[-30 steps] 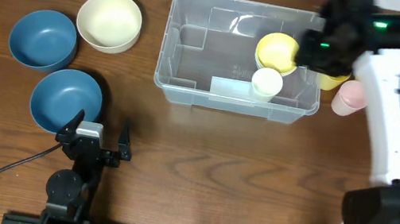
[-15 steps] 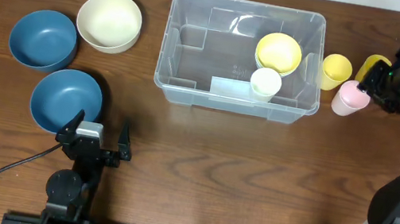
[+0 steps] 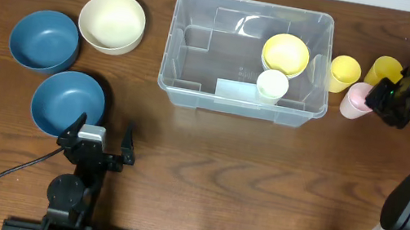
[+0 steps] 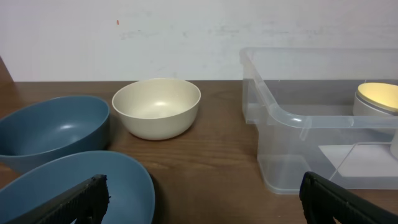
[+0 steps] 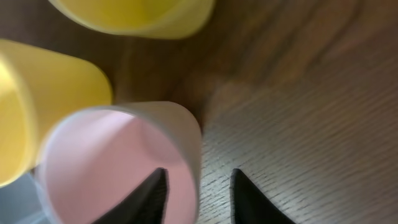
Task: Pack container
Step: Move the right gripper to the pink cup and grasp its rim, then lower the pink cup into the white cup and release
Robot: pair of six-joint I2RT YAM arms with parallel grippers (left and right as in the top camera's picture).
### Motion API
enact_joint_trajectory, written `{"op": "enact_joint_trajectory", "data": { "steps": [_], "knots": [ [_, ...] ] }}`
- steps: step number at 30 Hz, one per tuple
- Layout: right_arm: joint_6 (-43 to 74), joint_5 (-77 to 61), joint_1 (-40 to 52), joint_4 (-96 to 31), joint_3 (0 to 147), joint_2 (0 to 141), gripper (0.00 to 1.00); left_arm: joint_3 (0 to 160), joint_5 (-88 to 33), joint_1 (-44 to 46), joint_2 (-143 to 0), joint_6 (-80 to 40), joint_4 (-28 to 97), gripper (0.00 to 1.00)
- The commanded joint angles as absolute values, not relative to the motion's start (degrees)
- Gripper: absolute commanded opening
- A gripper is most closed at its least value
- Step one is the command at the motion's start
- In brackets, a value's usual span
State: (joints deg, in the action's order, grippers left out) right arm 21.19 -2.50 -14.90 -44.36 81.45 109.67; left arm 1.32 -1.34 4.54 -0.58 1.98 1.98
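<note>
The clear container [image 3: 255, 5] stands at the back centre of the table, holding a yellow bowl [image 3: 285, 53] and a cream cup [image 3: 272, 84]. Just right of it stands a pink cup [image 3: 353, 101]. My right gripper [image 3: 374, 96] straddles that cup's right rim. In the right wrist view one finger is inside the pink cup [image 5: 106, 162] and the other outside, with a gap still showing beside the wall; the right gripper [image 5: 199, 173] is closing. My left gripper [image 3: 100, 133] rests wide open and empty near the front left, and the container [image 4: 286, 118] lies ahead of the left gripper [image 4: 204, 183].
Two yellow cups [image 3: 345, 71] [image 3: 383, 70] stand close behind the pink cup. A cream bowl [image 3: 112, 22] and two blue bowls [image 3: 43, 40] [image 3: 67, 101] sit at the left; the nearer blue bowl is right in front of the left gripper.
The right arm swung from over the container out to the right, then came down onto the pink cup's rim while its jaws narrowed. The left arm has not moved.
</note>
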Motion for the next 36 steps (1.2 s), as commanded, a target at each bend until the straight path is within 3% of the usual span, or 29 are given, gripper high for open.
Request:
{"op": "enact_joint_trajectory", "data": {
  "steps": [1,9,19,28,36],
  "knots": [
    [22.28,-1.52,-15.38,-44.07,80.77,110.74,0.22,0.23,-0.69,4.25,-0.23,2.76,4.08,0.98],
    [22.28,-1.52,-15.38,-45.10,80.77,110.74,0.02,0.23,-0.69,4.25,-0.23,2.76,4.08,0.98],
    [24.25,-1.58,-15.38,-50.22,81.23,106.00,0.01,0.23,-0.69,4.25,-0.23,2.76,4.08,0.98],
    [21.89,-4.62,-14.94,-53.60,81.38,89.10,0.01,0.23,-0.69,4.25,-0.23,2.76,4.08,0.98],
    [17.91,-9.91,-4.16,-49.25,81.38,77.19,0.01,0.23,-0.69,4.25,-0.23,2.76,4.08,0.98]
  ]
}}
